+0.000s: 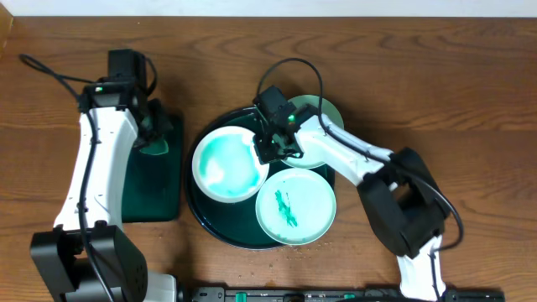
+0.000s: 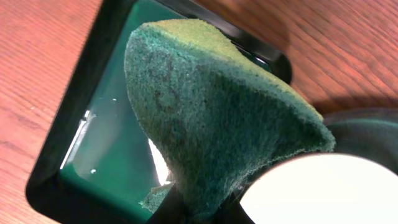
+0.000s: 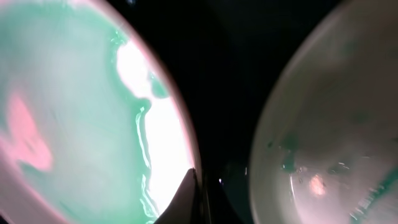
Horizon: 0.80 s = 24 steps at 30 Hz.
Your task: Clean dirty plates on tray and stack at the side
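The round dark tray (image 1: 198, 215) holds three plates. The white plate (image 1: 229, 164), smeared with teal, lies at its left. One turquoise plate (image 1: 295, 204) with a green smear lies at the front right. The other turquoise plate (image 1: 323, 126) lies at the back, partly under my right arm. My right gripper (image 1: 270, 148) is shut on the white plate's right rim (image 3: 74, 112), with one finger (image 3: 194, 194) on that edge; the back turquoise plate (image 3: 336, 124) is beside it. My left gripper (image 1: 155, 137) is shut on a green sponge (image 2: 211, 112), held over the rectangular tray.
The rectangular dark green tray (image 1: 155, 189) with wet green liquid (image 2: 118, 137) sits left of the round tray. The white plate's edge (image 2: 311, 193) and the round tray's rim (image 2: 364, 127) show in the left wrist view. Bare wood table (image 1: 470, 101) lies all round.
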Motion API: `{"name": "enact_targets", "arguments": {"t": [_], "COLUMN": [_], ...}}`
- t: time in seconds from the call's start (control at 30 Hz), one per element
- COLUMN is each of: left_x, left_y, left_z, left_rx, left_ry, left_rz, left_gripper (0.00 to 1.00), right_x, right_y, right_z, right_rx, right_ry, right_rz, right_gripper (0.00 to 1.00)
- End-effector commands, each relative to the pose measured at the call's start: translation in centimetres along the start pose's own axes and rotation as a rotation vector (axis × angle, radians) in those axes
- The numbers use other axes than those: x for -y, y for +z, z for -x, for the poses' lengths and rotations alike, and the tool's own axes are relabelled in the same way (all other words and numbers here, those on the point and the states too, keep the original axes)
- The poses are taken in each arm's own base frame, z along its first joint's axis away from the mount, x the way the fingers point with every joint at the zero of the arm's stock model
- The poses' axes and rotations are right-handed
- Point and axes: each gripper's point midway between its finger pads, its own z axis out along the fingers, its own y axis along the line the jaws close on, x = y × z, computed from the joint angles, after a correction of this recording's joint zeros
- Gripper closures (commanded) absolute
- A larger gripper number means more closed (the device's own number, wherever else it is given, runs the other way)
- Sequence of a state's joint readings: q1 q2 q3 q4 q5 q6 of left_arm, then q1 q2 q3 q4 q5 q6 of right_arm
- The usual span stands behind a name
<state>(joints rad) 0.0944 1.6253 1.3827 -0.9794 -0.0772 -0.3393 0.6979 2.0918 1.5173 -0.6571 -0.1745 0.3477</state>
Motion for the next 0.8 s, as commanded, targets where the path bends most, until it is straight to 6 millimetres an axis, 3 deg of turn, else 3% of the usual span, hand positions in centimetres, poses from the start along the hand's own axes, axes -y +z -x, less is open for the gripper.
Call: {"name": "enact_targets", "arguments": {"t": [0.0, 0.4, 0.77], "left_x": [-1.2, -1.9, -1.9], "left_y": [0.2, 1.2, 1.3], "left_z": [0.5, -0.6, -0.9], "left_rx": [-0.003, -0.044, -0.052], "left_ry": [-0.017, -0.016, -0.011], "left_rz": [0.013, 0.032, 0.035], "left_gripper": [0.93, 0.92, 0.93], "right_x": [-2.3, -2.8, -6.1], "right_y": [-5.1, -14.6, -21.9], "right_z": [2.6, 5.5, 5.0], "right_rx": [0.183, 0.517, 0.747], "right_ry": [-0.176, -0.398, -0.478], "right_rz": [-0.104, -0.624, -1.082], "right_gripper": [0.99, 0.99, 0.99]}}
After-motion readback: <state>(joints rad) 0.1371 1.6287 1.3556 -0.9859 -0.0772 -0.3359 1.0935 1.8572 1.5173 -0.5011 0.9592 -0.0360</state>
